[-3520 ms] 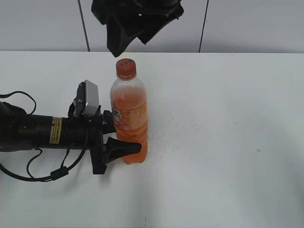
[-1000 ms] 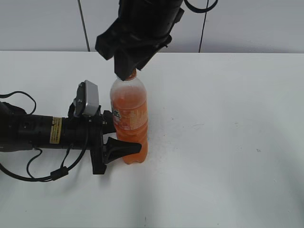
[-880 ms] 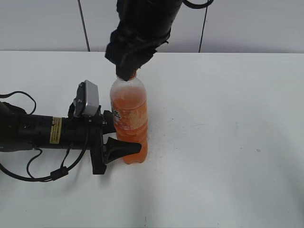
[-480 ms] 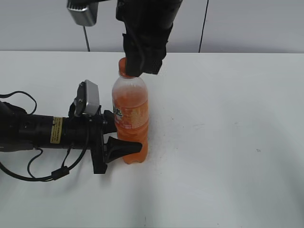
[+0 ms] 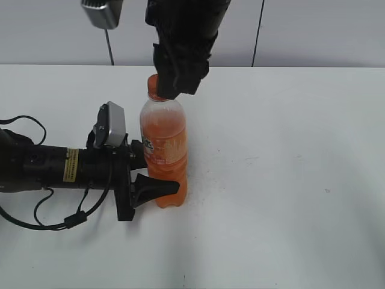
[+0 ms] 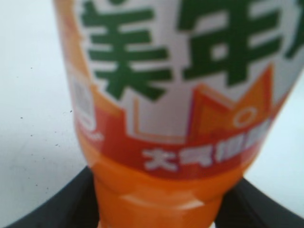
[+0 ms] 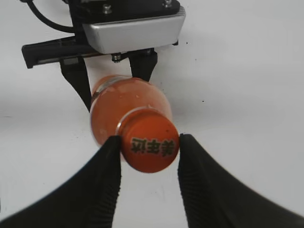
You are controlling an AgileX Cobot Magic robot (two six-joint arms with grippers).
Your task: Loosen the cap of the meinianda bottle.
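Here the meinianda bottle [image 5: 163, 153] stands upright on the white counter [image 5: 289, 180], left of the middle in the exterior view. The left tool [image 5: 157, 174] reaches in level from the left, its two black fingers [image 5: 153, 188] clamped on the bottle's lower body, one in front and one behind. In the left wrist view the orange label with green characters fills the picture, and dark finger parts [image 6: 57, 202] show on both sides of the ribbed base.

The right tool [image 5: 171, 90] comes down from above onto the bottle's top. In the right wrist view its two black ribbed fingers [image 7: 102, 190] stand at the left and right sides of the cap [image 7: 149, 143], and they are opening. The cap's top, with dark characters on a pale band, faces that camera. In the exterior view only a sliver of the cap [image 5: 153, 86] shows at the tool's left edge.
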